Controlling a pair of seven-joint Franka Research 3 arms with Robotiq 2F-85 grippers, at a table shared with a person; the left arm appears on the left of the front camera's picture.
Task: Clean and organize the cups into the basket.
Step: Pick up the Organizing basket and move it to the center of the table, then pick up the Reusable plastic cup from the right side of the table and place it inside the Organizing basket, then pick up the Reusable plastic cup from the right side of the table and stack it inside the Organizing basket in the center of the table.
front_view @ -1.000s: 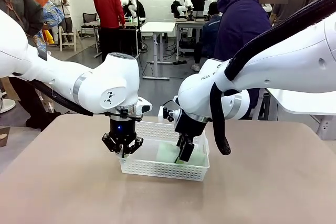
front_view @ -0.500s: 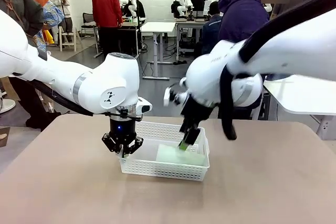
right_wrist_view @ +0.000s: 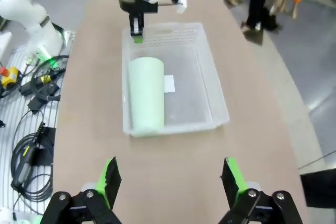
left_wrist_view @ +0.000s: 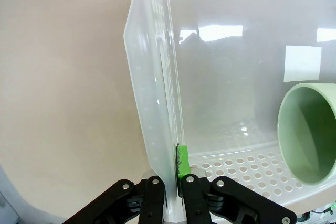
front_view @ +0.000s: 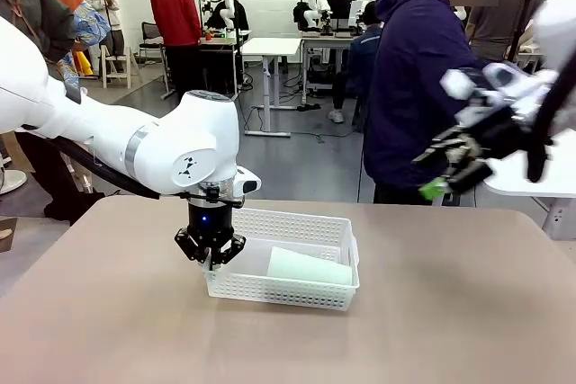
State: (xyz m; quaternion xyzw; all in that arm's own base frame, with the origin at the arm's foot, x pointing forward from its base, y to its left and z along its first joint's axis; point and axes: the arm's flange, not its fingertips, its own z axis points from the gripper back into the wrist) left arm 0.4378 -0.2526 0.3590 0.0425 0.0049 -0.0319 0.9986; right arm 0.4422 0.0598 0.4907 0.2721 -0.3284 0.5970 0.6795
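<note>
The cup [front_view: 309,267] is pale mint green; the basket [front_view: 279,290] is white with fine lattice walls. The surface [front_view: 468,312] is matte beige, and the left tool [left_wrist_view: 176,166] and right tool [right_wrist_view: 170,177] are black with green pads.

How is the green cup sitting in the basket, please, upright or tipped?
Tipped: the cup lies lengthwise on the basket floor, its open mouth sideways.

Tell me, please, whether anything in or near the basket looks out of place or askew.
The mint green cup lies on its side in the basket, not upright, along one long wall. The left gripper is clamped on the basket's end wall; the right gripper is open and empty. Nothing looks spilled or damaged.
</note>
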